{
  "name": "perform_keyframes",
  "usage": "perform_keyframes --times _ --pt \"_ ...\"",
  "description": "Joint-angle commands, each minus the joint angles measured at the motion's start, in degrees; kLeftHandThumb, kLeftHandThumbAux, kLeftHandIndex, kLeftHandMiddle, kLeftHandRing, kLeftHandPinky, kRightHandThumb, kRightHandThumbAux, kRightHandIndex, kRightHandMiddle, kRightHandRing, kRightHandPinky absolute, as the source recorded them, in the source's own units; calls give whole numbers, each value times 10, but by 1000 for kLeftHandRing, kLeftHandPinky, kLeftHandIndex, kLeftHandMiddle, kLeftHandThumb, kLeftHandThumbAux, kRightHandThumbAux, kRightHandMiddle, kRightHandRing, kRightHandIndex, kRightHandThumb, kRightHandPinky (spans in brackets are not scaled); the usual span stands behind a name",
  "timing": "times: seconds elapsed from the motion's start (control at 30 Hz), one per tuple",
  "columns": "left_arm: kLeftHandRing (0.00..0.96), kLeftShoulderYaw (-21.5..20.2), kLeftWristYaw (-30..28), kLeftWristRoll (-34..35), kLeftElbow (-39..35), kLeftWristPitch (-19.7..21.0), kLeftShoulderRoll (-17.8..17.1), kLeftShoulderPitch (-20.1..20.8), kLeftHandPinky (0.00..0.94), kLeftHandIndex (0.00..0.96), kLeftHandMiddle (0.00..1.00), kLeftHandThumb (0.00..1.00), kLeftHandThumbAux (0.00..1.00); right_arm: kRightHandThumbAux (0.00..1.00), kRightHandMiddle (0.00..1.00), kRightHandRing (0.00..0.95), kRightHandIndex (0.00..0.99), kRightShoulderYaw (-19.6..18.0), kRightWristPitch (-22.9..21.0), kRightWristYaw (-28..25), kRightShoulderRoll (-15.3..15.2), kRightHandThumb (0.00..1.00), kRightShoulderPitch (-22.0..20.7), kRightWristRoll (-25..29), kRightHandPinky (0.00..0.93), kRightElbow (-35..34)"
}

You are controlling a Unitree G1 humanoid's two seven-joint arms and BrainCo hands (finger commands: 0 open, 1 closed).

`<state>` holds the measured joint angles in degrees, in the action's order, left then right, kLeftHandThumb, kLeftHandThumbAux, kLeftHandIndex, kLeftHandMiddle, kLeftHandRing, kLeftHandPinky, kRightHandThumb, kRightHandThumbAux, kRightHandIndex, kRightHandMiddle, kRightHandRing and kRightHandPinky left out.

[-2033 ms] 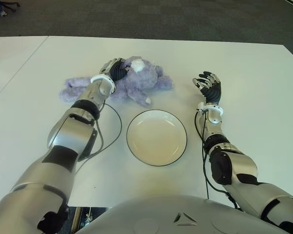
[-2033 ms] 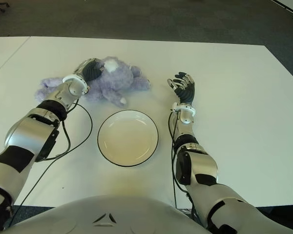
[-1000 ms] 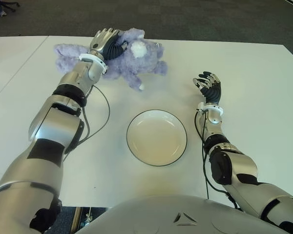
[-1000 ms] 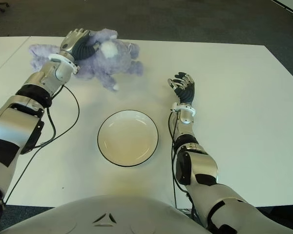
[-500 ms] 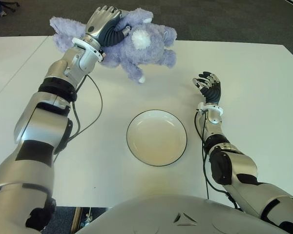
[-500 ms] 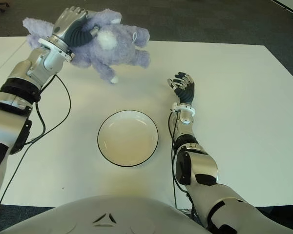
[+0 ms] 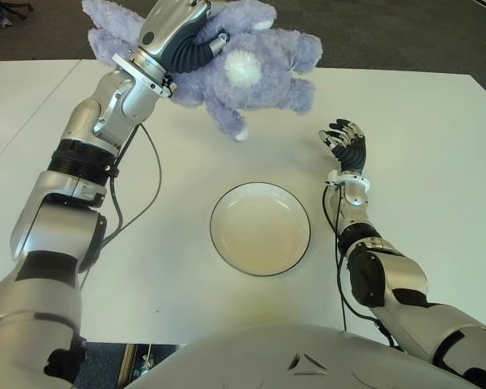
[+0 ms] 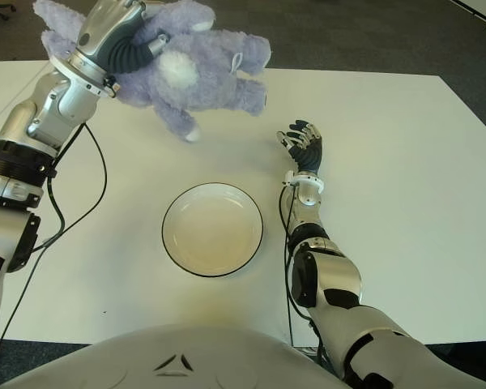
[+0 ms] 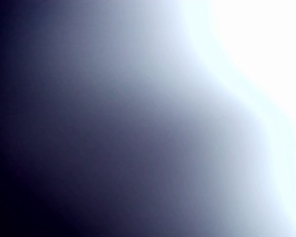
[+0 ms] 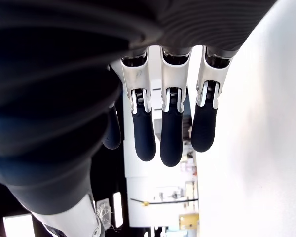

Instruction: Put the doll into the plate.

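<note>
Doll up in the air, gripped by the left hand, plate waiting bare below.

Nearest in, the white plate point(image 7: 260, 228) with its dark rim sits on the white table point(image 7: 421, 146), nothing in it; just to its right the right hand point(image 7: 347, 144) shows beside the plate, palm facing left, fingers point(image 10: 170, 133) half curled, holding nothing; further out and to the left, the left hand point(image 7: 178, 32) is raised well above the tabletop, fingers curled tight into the fluffy purple doll point(image 7: 243, 65); the doll hangs clear of the table, beyond the plate and a touch left of it, one pale-tipped foot dangling toward the plate; the left wrist view is filled with a blur, so nothing can be told from it; past the table's far edge, dark carpet point(image 7: 373, 32).
</note>
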<state>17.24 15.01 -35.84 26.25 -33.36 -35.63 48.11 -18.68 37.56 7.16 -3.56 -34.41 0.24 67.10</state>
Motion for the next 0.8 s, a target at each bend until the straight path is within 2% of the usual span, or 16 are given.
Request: perform_keyframes --times 0.03,0.23,0.37,0.8 --pt "868 -19 0 -16 -82 4 1 -53 855 441 873 741 693 854 345 368 285 -8 -27 6 37 198 160 7 363 94" --pt "842 -21 -15 -9 -99 -3 1 -59 818 443 841 746 693 860 347 369 289 -7 -24 10 37 179 161 5 377 93" --pt "834 -29 -80 53 -154 2 -7 -84 840 443 835 748 693 866 351 371 295 -11 -29 3 37 184 159 9 377 94" --pt "822 -37 -201 179 -239 3 -19 -168 794 443 819 749 694 870 351 374 302 -10 -24 7 39 198 159 8 387 93"
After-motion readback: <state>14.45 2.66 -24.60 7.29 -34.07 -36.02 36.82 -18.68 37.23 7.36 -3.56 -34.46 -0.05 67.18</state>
